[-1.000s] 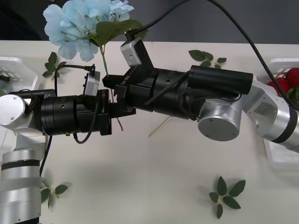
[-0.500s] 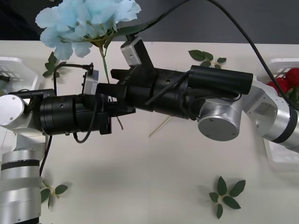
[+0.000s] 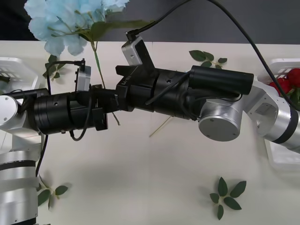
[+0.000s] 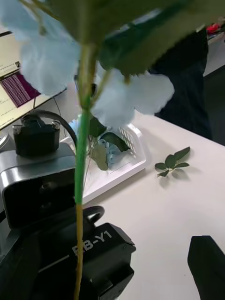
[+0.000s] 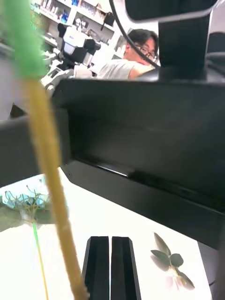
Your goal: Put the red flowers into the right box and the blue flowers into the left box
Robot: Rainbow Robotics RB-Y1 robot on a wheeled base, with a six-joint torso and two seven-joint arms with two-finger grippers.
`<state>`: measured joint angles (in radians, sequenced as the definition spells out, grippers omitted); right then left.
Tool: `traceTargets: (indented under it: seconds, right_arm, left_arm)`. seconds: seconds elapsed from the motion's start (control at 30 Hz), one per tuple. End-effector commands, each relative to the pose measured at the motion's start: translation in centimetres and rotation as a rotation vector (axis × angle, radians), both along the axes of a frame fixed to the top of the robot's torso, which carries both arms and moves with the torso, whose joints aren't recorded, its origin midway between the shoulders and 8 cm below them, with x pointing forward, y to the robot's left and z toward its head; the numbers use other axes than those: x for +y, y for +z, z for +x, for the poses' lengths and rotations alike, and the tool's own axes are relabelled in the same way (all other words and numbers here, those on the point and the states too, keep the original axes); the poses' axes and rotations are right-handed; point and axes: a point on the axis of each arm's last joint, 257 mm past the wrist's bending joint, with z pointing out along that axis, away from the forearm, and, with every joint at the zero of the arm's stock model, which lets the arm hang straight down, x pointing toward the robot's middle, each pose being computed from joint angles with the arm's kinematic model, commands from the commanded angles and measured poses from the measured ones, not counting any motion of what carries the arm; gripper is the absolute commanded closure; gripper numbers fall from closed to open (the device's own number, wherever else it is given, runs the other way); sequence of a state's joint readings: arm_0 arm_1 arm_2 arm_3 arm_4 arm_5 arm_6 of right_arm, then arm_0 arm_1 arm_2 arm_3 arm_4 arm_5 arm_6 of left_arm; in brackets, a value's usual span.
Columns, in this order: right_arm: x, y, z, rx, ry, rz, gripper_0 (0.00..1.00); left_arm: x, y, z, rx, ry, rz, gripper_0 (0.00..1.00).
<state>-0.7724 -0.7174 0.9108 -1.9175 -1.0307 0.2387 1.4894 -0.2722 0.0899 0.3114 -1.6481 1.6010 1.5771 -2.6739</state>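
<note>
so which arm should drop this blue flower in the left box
Left. The left gripper is shut on the stem of the blue flower, and the left box sits just beside that arm. The right gripper is open and reaches in from the far side.

Pale blue flowers (image 3: 70,21), white left box (image 3: 16,70)

Front cam: high, looking down at white table (image 3: 140,187). Both wrist cams close on the same thin green-tan stem (image 4: 80,197).
</note>
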Motion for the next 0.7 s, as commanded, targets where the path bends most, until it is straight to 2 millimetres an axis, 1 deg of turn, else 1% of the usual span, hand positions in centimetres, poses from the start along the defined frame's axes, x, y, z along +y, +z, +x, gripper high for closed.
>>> traceTargets:
  seconds: [0.03, 0.2, 0.27, 0.3, 0.33, 0.43, 0.5, 0.53, 0.6, 0.63, 0.67, 0.7]
  right_arm:
    - [0.0, 1.0, -0.4, -0.047, 0.009, 0.031, 0.08]
    - [-0.5, 1.6, -1.0, -0.046, 0.016, 0.048, 0.08]
    - [-1.0, 2.2, -1.4, -0.051, 0.021, 0.049, 0.08]
    - [-1.7, 2.5, -1.5, -0.054, 0.018, 0.044, 0.08]
    - [-2.0, 2.5, -1.7, -0.054, 0.019, 0.043, 0.08]
    - [-4.1, 2.8, -2.2, -0.014, 0.005, 0.036, 0.08]
    - [-5.5, 2.7, -2.6, 0.020, -0.007, 0.006, 0.07]
    - [-6.6, 2.4, -2.8, 0.048, -0.019, -0.024, 0.08]
    - [-8.4, 2.4, -3.1, 0.092, -0.040, -0.053, 0.08]
    - [-9.4, 2.3, -3.4, 0.128, -0.051, -0.066, 0.08]
    - [-9.9, 2.3, -3.5, 0.145, -0.056, -0.072, 0.08]
    - [-11.0, 2.2, -3.8, 0.188, -0.069, -0.086, 0.08]
  left_arm:
    - [2.5, 0.4, 0.6, -0.045, 0.049, 0.012, 1.00]
    - [4.7, 0.5, 0.6, -0.040, 0.078, 0.008, 1.00]
    - [5.6, 0.5, 0.6, -0.035, 0.094, 0.004, 1.00]
    - [6.5, 0.6, 0.5, -0.032, 0.107, -0.004, 1.00]
    - [6.9, 0.5, 0.5, -0.030, 0.113, -0.006, 1.00]
    - [9.3, 0.6, 0.5, -0.026, 0.158, -0.011, 1.00]
    - [10.7, 0.6, 0.7, -0.021, 0.192, -0.017, 1.00]
    - [11.7, 0.6, 0.9, -0.017, 0.220, -0.014, 1.00]
    - [13.1, 0.3, 1.4, -0.007, 0.270, -0.015, 1.00]
    - [14.1, 0.2, 1.8, -0.001, 0.307, -0.014, 1.00]
    - [14.6, 0.1, 2.0, 0.003, 0.322, -0.015, 1.00]
    - [16.0, -0.1, 2.4, 0.011, 0.371, -0.014, 1.00]
